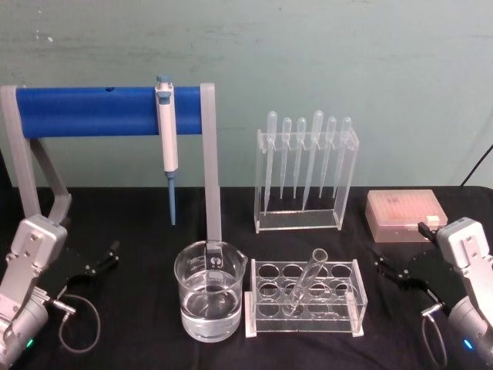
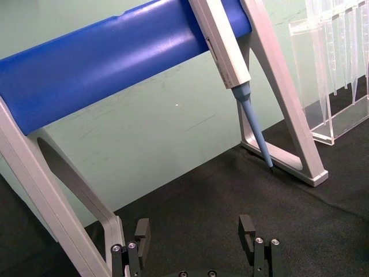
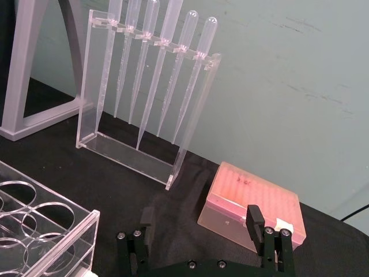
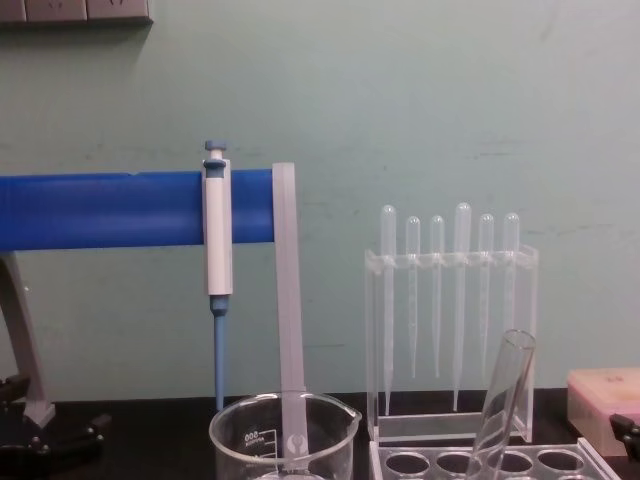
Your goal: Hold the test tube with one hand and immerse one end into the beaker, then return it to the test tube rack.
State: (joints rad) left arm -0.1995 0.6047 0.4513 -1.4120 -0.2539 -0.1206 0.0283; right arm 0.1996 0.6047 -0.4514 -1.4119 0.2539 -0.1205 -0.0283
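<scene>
Now, left pincer (image 1: 104, 258): jaws spread wide with nothing between them, sitting low by the grey leg of the blue-barred stand (image 1: 92, 110).
pipettor (image 1: 167, 127): white body and blue tip, hanging off the stand's bar, above and beyond my left pincer.
beaker (image 1: 185, 297): wide clear glass with a spout and white marks, and clear liquid in its lower part. It stands to the right of my left pincer, well apart from it.
test tube (image 1: 306, 281): clear glass, leaning in a middle hole of the rack. Its open rim is up and tilted toward my right pincer, which is the nearer of the two.
handling: I judge it light, stiff, smooth and brittle, so slippery under hard pads. I'd take it on the stretch above the rack, below the rim, with a gentle squeeze.
tube rack (image 1: 357, 293): clear acrylic with round holes, just left of my right pincer.
pipettes (image 1: 308, 154): thin plastic with bulb tops, in a clear holder beyond the rack.
tip box (image 1: 404, 216): pinkish, translucent, just beyond my right pincer.
right pincer (image 1: 389, 268): jaws wide apart and empty.
</scene>
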